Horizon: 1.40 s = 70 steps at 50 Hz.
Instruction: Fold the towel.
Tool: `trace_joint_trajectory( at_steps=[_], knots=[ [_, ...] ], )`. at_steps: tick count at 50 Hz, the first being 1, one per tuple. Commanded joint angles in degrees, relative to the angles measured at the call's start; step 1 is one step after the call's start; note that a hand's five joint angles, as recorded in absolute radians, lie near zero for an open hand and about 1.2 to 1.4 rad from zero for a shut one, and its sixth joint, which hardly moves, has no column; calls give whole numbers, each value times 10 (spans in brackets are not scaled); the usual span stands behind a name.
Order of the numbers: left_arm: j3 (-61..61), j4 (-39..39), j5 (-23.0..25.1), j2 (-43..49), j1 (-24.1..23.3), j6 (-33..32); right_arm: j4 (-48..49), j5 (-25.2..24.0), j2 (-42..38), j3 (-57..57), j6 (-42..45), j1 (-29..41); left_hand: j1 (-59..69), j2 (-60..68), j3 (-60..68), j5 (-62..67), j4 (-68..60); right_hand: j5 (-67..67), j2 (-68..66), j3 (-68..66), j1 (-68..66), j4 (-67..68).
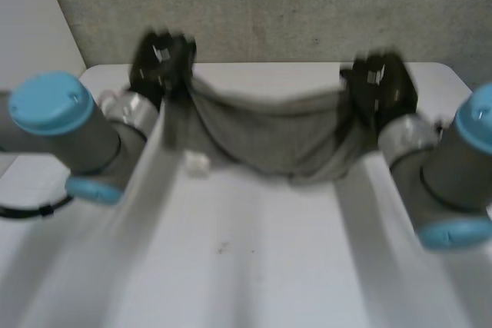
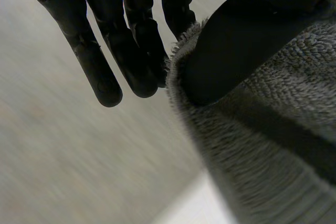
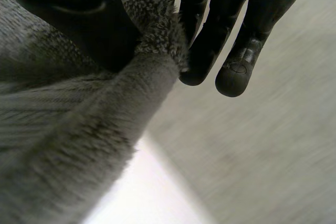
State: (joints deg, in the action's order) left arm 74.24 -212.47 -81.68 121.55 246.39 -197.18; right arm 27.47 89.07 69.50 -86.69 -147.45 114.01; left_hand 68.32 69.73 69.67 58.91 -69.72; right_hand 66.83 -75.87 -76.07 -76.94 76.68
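I see the grey towel (image 1: 269, 132) strung between both hands over the far side of the white desk (image 1: 254, 266), its middle sagging low. My left hand (image 1: 161, 59) is pinching one upper corner, thumb pressed on the pile against straight fingers (image 2: 105, 61). My right hand (image 1: 380, 82) is pinching the other corner the same way, fingers (image 3: 231, 40) straight behind the cloth.
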Motion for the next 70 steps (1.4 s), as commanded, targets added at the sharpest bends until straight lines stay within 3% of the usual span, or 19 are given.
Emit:
trace_joint_trajectory(
  at_steps=[1, 3, 5, 9, 15, 22, 25, 34, 42, 43, 44, 46, 49, 54, 66, 67, 68, 69, 70],
  knots=[
    [-94, -95, -31, -53, 1, 4, 189, -1, -2, 114, 11, -4, 117, 103, 103, 111, -103, 32, -41, -39, -31, 33],
    [-92, -118, -34, -69, 2, 4, 274, -3, 12, 115, 9, -3, 117, 103, 103, 111, -103, 32, -41, -39, -31, 33],
    [-86, -128, -35, -83, 3, 4, 299, -4, 18, 111, 5, 2, 117, 103, 103, 111, -103, 32, -41, -39, -31, 33],
    [-23, -135, -26, -111, 11, -1, 288, -7, 22, 85, -5, 3, 117, 103, 103, 111, -103, 32, -41, -39, -31, 33],
    [131, -137, -24, -139, 37, -7, 190, -30, 25, 5, -9, 2, 117, 103, 103, 111, -103, 32, -41, -39, -31, 33],
    [311, -136, -22, -142, 80, -12, -26, -42, -2, -89, -4, -8, 117, 103, 103, 111, -103, 32, -41, -39, -31, 33],
    [381, -132, -10, -135, 84, -28, -62, -46, -26, -122, -6, -18, 117, 103, 103, 111, -103, 32, -41, -39, -31, 33],
    [470, -128, 48, -130, 80, -94, -63, -59, -30, -159, -15, -29, 117, 103, 103, 111, -103, 32, -41, -39, -31, 33],
    [465, -129, 49, -143, 74, -97, -62, -56, -27, -160, -82, -57, 117, 103, 103, 111, -103, 32, -41, -39, -31, 33],
    [465, -129, 49, -143, 74, -97, -63, -55, -29, -160, -103, -63, 117, 103, 103, 111, -103, -69, 60, 62, 70, -68],
    [465, -129, 49, -145, 74, -97, -63, -55, -29, -160, -103, -63, 117, 103, 103, 111, -103, -70, 61, 63, 71, -69],
    [465, -129, 49, -145, 75, -96, -69, -51, -34, -154, -139, -76, 117, 103, 103, 111, -103, -300, 290, 292, 301, -298],
    [467, -129, 49, -145, 76, -97, -77, -47, -34, -154, -165, -91, 117, 103, 103, 111, -103, -385, 375, 377, 386, -383],
    [470, -129, 49, -145, 79, -97, -110, -38, -31, -152, -180, -116, 117, 103, 103, 111, -103, -417, 407, 409, 418, -415],
    [469, -129, 49, -146, 83, -98, -167, -37, -11, -163, -187, -155, 117, 103, 103, 111, -103, -407, 397, 399, 408, -405],
    [469, -129, 49, -146, 83, -98, -169, -37, -7, -166, -187, -158, 117, 103, 103, 111, -103, -378, 369, 371, 380, -377],
    [469, -129, 50, -146, 83, -98, -168, -38, -2, -171, -186, -162, 117, 103, 103, 111, -103, -253, 244, 246, 254, -252],
    [469, -129, 50, -145, 82, -98, -168, -38, -2, -171, -186, -162, 117, 103, 103, 111, -103, -252, 242, 244, 253, -251],
    [469, -129, 50, -145, 82, -98, -165, -48, 2, -178, -187, -164, 117, 103, 103, 111, -103, -59, 49, 51, 60, -57]
  ],
)
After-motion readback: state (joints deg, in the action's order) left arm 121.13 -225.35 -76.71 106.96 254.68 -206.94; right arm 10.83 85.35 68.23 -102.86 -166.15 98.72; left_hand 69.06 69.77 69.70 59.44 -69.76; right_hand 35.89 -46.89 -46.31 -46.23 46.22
